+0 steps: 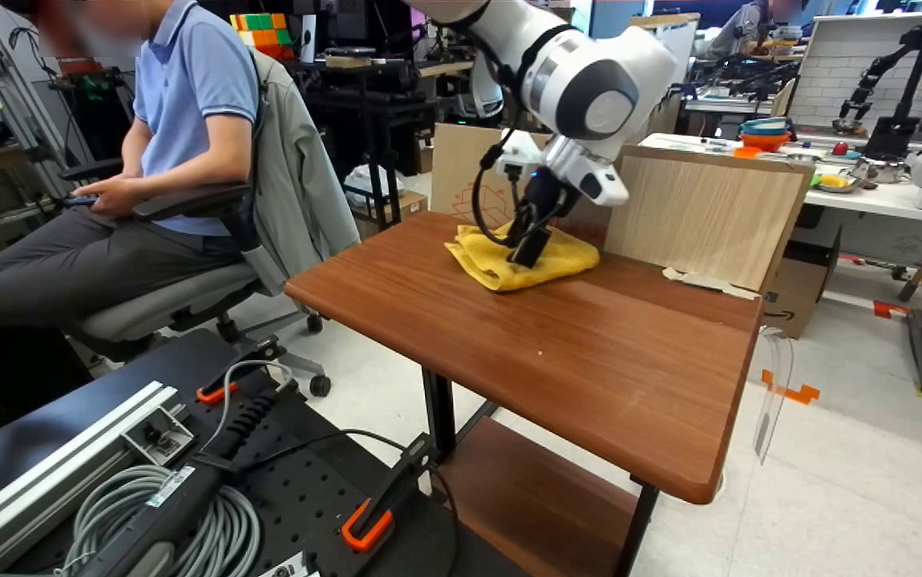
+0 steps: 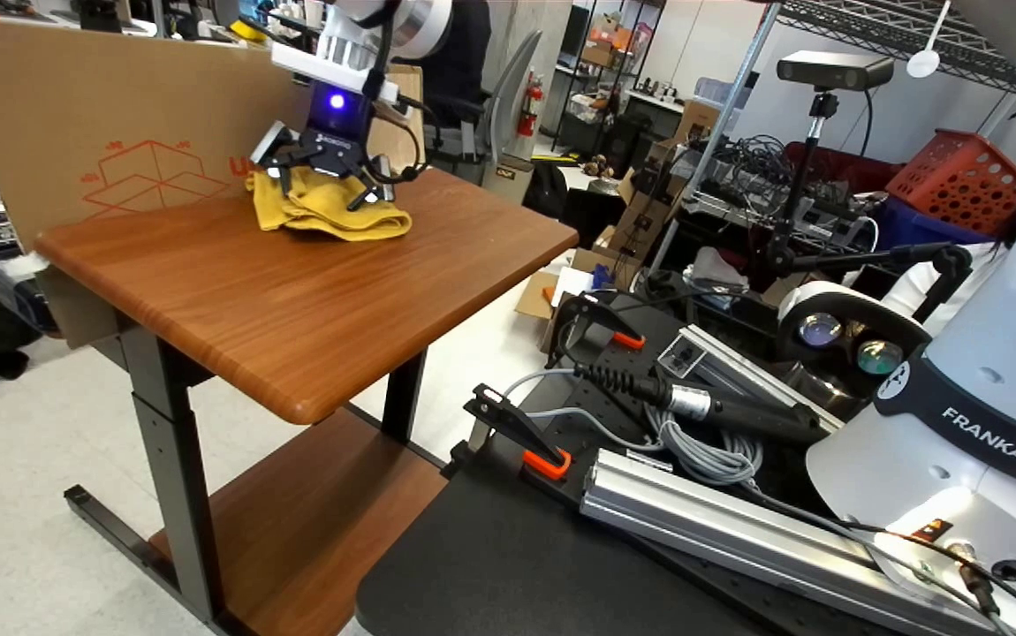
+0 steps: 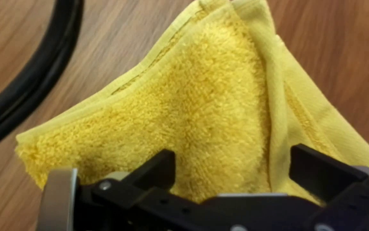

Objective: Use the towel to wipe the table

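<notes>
A folded yellow towel (image 1: pixel 567 258) lies on the brown wooden table (image 1: pixel 589 344), toward one end. It also shows in an exterior view (image 2: pixel 340 221) in front of the cardboard, and it fills the middle of the wrist view (image 3: pixel 203 96). My gripper (image 3: pixel 232 160) is open, with its two black fingers wide apart over the towel. A fold of the towel runs between the fingers, closer to the right finger. In both exterior views the gripper (image 1: pixel 528 250) (image 2: pixel 322 191) points down at the towel, with its fingertips at or on the cloth. Whether the fingertips press into it I cannot tell.
A cardboard sheet (image 2: pixel 119 124) and a light wood board (image 1: pixel 693 216) stand along the table's edge. A person sits in a chair (image 1: pixel 301 176) beside the table. A black cable (image 3: pixel 33 77) loops beside the gripper. A black base with orange clamps (image 1: pixel 367 525) stands near the table.
</notes>
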Available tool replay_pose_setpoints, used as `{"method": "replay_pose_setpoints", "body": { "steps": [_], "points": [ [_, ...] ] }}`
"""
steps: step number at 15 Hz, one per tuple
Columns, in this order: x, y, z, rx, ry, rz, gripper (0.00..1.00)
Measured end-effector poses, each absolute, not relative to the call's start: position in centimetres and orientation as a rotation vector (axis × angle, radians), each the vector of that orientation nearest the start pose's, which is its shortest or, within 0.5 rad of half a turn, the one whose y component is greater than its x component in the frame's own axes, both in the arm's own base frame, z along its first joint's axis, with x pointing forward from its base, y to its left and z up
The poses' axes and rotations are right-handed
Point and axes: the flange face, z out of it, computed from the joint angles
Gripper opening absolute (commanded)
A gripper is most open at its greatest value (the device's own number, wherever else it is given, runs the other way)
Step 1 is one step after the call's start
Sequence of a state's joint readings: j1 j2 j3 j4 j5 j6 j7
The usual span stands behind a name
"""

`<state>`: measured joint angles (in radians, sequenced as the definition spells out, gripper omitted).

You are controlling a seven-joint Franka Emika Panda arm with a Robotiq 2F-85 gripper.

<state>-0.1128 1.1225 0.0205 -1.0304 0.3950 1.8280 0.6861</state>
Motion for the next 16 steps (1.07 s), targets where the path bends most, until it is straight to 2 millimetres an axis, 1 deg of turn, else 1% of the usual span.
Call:
{"method": "replay_pose_setpoints", "body": {
  "steps": [1,3,6,10,12,13,14,16],
  "points": [
    [73.4,-1.8,12.2,-2.519,1.222,0.635,1.0],
    [72.1,1.8,11.8,-2.555,1.107,0.702,1.0],
    [69.3,5.7,11.2,-2.595,0.939,0.829,1.0],
    [64.5,10.4,10.4,-2.628,0.722,1.004,1.0],
    [62.3,11.9,10.0,-2.631,0.658,1.083,1.0],
    [61.6,12.2,9.9,-2.631,0.645,1.107,1.0],
    [61.3,12.3,9.8,-2.632,0.64,1.114,1.0],
    [61.7,11.8,10.0,-2.641,0.652,1.089,1.0]
  ]
}}
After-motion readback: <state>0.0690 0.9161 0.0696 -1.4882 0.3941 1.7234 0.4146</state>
